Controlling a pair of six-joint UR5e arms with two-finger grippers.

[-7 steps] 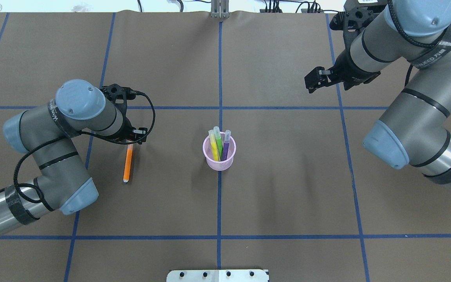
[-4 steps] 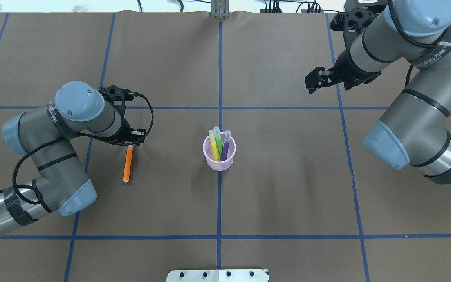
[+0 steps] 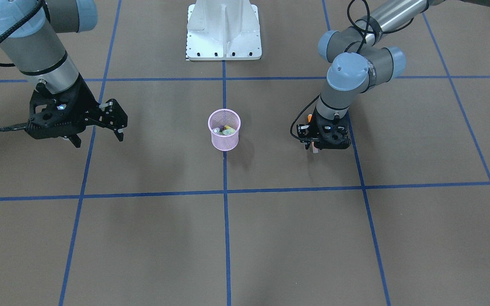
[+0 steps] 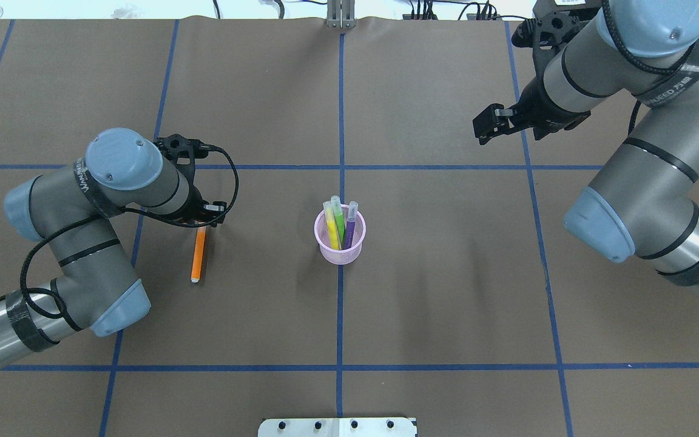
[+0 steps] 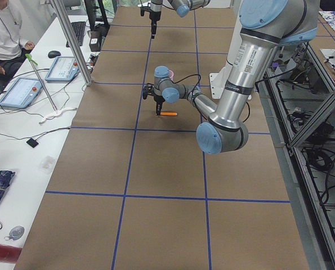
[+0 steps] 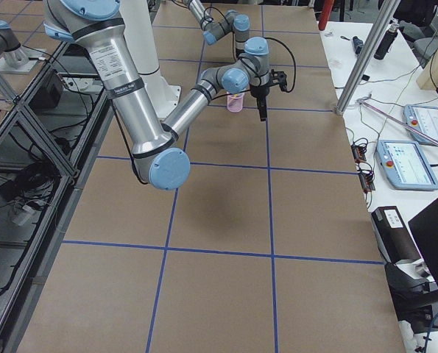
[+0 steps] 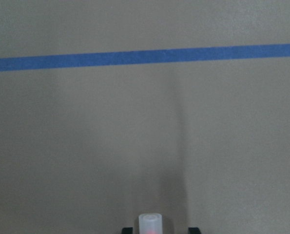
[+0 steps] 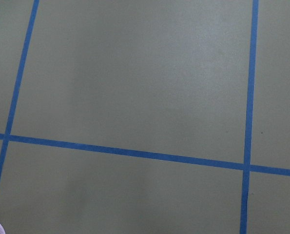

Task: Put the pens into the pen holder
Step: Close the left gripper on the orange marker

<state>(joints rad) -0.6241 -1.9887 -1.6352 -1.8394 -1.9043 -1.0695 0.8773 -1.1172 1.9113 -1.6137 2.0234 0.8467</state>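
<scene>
The orange pen (image 4: 198,255) lies flat on the table (image 4: 446,285), the only one not yet in the cup (image 4: 341,252), and its far end sits under my left claw (image 7: 160,229). In my left wrist view its pale cap (image 7: 150,223) stands between my fingers (image 7: 127,229) with a sliver of bare table on each side. So that claw is narrowly parted around the pen, not pinching it. The step in hand, as I judge it, is the pinch. The cap sits a little nearer one finger, so I should centre it and close gently, because a smooth round barrel can roll or squirt out. Gripped near one end, the pen will likely droop or swing, so I should lift straight up and let it settle before I travel. The cup stands at the table's middle, well apart from the pen, and holds a yellow pen (image 4: 330,229), a green pen (image 4: 338,218) and a purple pen (image 4: 350,223). These seem to lean toward its far rim, so the near side of the mouth looks freest; I would aim there and let go low. Between pen and cup I see only brown table and blue tape lines (image 4: 264,167). My right claw (image 3: 98,136) hangs wide open and empty, well off on the other side, and the table's edges lie far from my path.
</scene>
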